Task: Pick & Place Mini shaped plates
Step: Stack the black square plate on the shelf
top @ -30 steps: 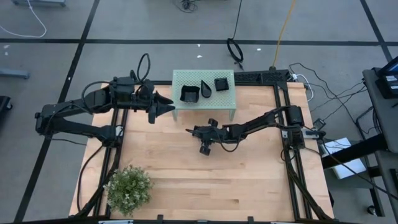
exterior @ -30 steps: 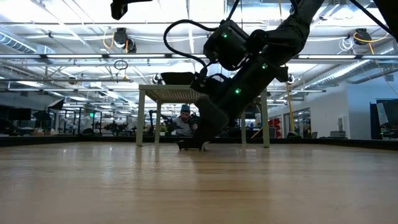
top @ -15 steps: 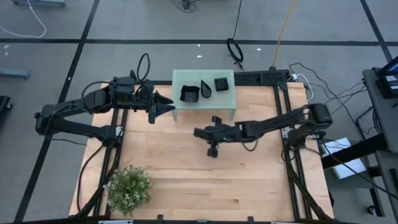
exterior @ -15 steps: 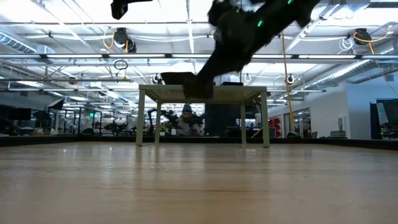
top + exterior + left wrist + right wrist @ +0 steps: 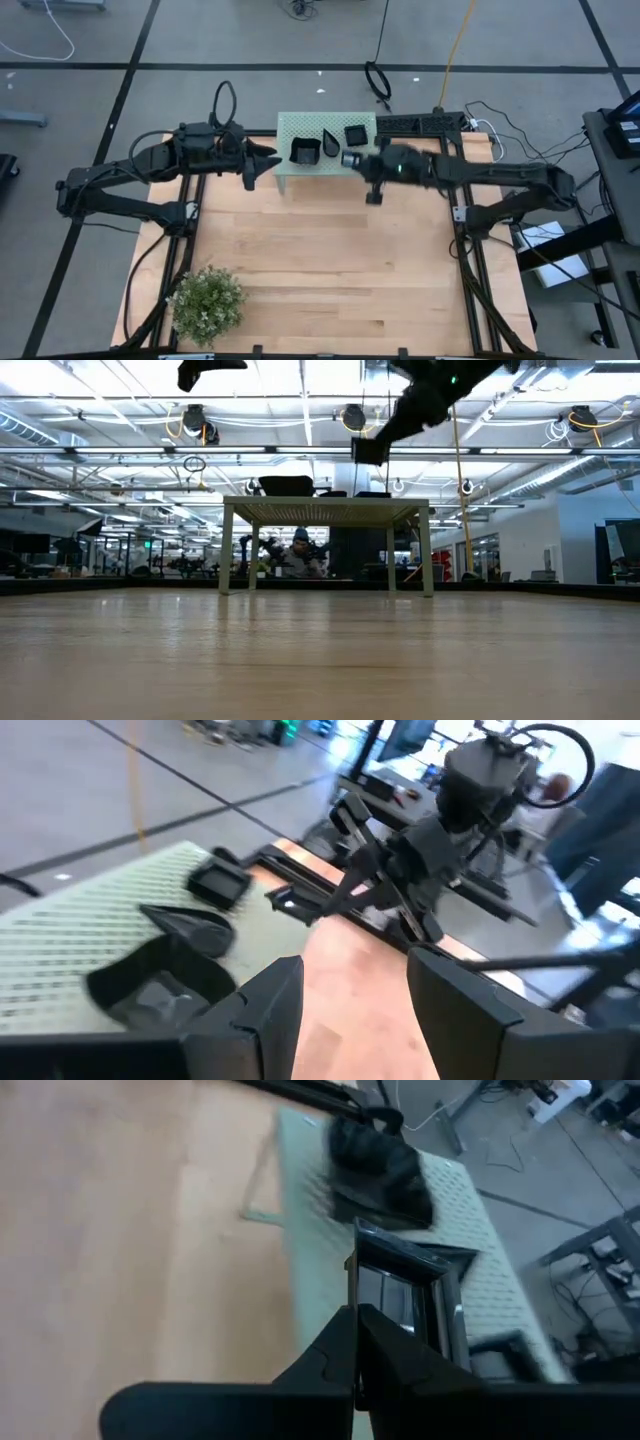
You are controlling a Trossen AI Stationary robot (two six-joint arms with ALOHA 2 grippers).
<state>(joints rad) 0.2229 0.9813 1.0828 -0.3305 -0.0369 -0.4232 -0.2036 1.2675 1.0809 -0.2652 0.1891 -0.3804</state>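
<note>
Three mini shaped plates lay on the mint-green perforated stand (image 5: 300, 128): a wavy-edged square dish (image 5: 304, 150), a teardrop dish (image 5: 331, 141) beside it and a small square dish (image 5: 356, 134) toward the stand's right end. A fourth small square plate (image 5: 405, 1300) was clamped edge-on between the shut fingers of the right gripper (image 5: 352, 159), which hung above the stand's near right part, just in front of the small square dish. Judging by that, the drop point lay almost directly below the claw, on bare mesh right of the teardrop. The left gripper (image 5: 272, 160) waited off the stand's left end, its fingers apart and empty, clearly farther from that spot. Below the stand ran a pale wooden table (image 5: 320, 270) with a green bushy plant (image 5: 206, 302) at its near left corner, well away from the stand; behind lay a grey-floored workshop with cables
</note>
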